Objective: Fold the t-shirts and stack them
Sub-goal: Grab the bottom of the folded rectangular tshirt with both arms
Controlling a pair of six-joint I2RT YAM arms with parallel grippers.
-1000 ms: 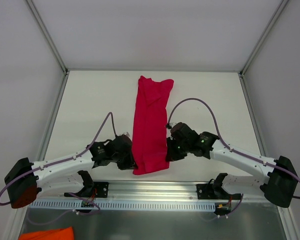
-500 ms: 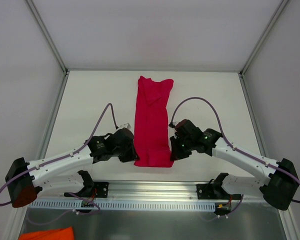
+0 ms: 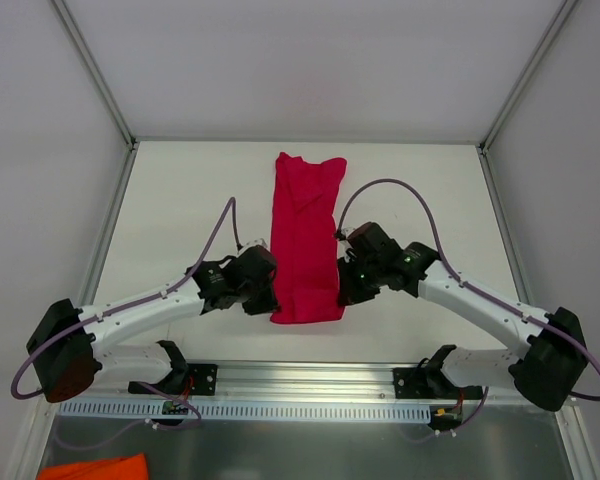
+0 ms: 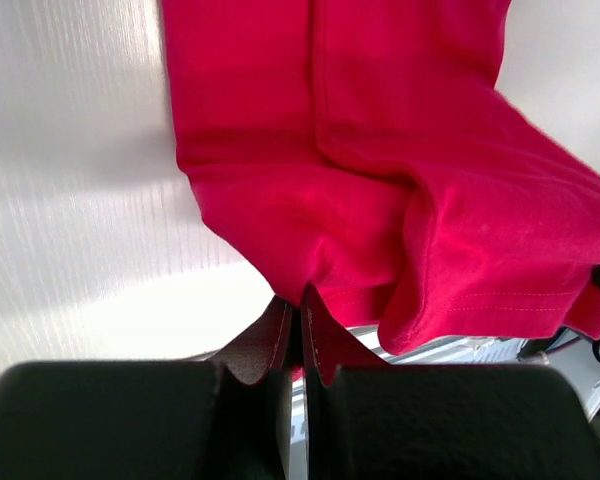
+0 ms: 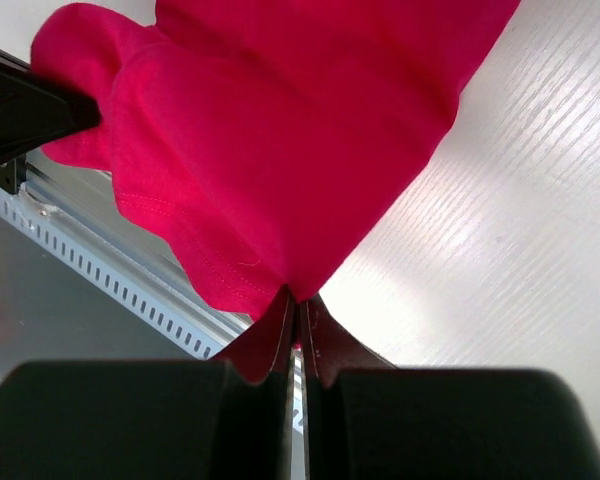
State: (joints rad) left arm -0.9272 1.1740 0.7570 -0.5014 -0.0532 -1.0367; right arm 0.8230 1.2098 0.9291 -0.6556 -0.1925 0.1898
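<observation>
A crimson-red t-shirt (image 3: 306,230) lies as a long narrow strip down the middle of the white table, its near end lifted and draped. My left gripper (image 3: 270,296) is shut on the near left corner of the t-shirt (image 4: 380,180); the left gripper (image 4: 299,300) pinches a fold of the cloth between its tips. My right gripper (image 3: 341,290) is shut on the near right corner. In the right wrist view the t-shirt (image 5: 280,130) hangs from the pinched tips of the right gripper (image 5: 296,297).
The table (image 3: 180,220) is walled by white panels on three sides. A metal rail (image 3: 300,385) runs along the near edge between the arm bases. An orange cloth (image 3: 95,468) lies below the rail at the bottom left.
Both grippers have carried the near end of the t-shirt away from the rail, toward the far end. The hem has risen off the table and the strip looks shorter.
</observation>
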